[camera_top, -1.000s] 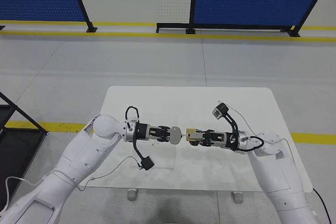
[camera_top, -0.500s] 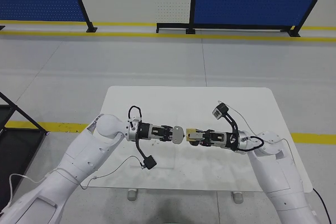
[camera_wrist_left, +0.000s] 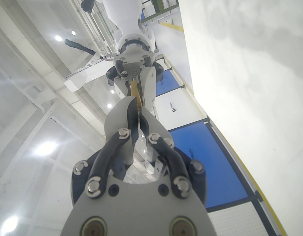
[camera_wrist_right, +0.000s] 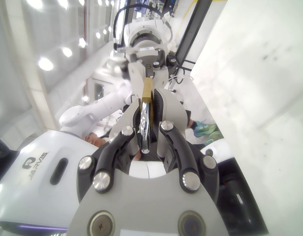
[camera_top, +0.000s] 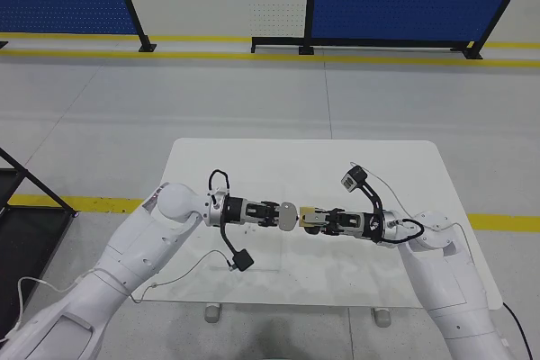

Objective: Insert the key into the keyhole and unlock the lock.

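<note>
Gripping the key (camera_wrist_left: 139, 104) in my left gripper (camera_wrist_left: 138, 109), fingers pinched shut on its flat head. My right gripper (camera_wrist_right: 149, 99) is clamped on the lock (camera_wrist_right: 147, 90), brass body outward, chrome shackle back between the fingers. Both are held above the table (camera_top: 387, 171), key tip at the lock's face; entry into the keyhole I cannot confirm. Judgement: 2 rigid, smooth metal parts, liable to slip. Key light and thin: hold the head. Lock heavier: grip its 2 broad faces.
</note>
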Tool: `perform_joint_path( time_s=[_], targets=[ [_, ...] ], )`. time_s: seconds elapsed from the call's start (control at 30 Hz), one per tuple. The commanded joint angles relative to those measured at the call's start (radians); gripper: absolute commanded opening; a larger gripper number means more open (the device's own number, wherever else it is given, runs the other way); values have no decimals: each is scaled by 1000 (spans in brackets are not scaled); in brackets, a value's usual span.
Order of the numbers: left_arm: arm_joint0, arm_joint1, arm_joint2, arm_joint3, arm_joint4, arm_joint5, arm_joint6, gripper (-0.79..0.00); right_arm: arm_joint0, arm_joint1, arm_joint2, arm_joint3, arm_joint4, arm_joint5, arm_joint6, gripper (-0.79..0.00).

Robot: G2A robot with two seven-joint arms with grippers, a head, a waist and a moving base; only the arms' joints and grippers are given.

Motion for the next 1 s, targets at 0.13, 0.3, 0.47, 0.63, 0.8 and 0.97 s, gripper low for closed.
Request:
perform_joint_path(
  time_s=[0.13, 0.3, 0.47, 0.63, 0.8, 0.97],
  targets=[
    [4, 2, -9, 0, -11, 0, 9, 0, 0, 0, 0, 0, 0, 0, 0, -785],
    [10, 6, -24, -6, -31, 1, 21, 0, 0, 0, 0, 0, 0, 0, 0, -785],
    [12, 16, -60, -5, -92, -84, 65, 0, 0, 0, 0, 0, 0, 0, 0, -785],
    [-17, 28, -62, -5, -108, -351, 129, 0, 0, 0, 0, 0, 0, 0, 0, -785],
    [-54, 29, -46, 51, -190, -607, 186, 0, 0, 0, 0, 0, 0, 0, 0, -785],
    [-87, 19, 0, 164, -293, -742, 241, 0, 0, 0, 0, 0, 0, 0, 0, -785]
  ],
)
